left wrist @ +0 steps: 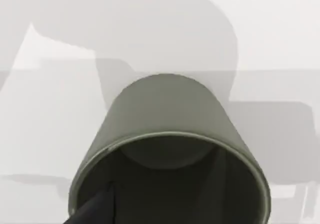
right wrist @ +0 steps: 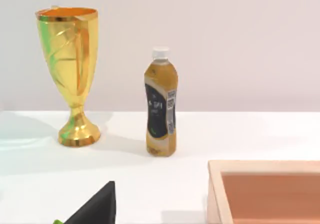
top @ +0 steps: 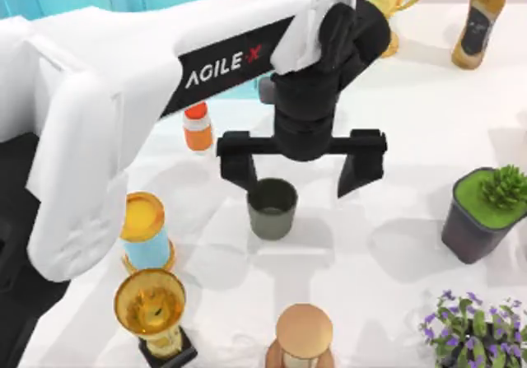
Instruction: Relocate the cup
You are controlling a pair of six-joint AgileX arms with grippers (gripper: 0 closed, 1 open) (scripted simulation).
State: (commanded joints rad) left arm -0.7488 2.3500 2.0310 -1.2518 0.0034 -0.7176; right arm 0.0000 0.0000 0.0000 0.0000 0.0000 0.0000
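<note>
A white table (top: 395, 253) carries plenty: an orange-capped bottle (top: 198, 128) beside a blue cylinder (top: 146, 232), a gold trophy (top: 153, 312) at the front left, a dark plant pot (top: 482, 211) at right, and a tea bottle (top: 478, 20) at the back.

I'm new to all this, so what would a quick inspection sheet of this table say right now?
Surface: white table.
Job's things: grey-green cup upright, mid-table.
Clutter: two gold trophies, blue cylinder, tea bottle, orange bottle, plant pot, purple flowers, wooden tray.
Grippers: left claw open, one finger over the cup's mouth; right claw's fingertip low, near the tray.
Cables: nothing seen.
Surroundings: plain wall.
</note>
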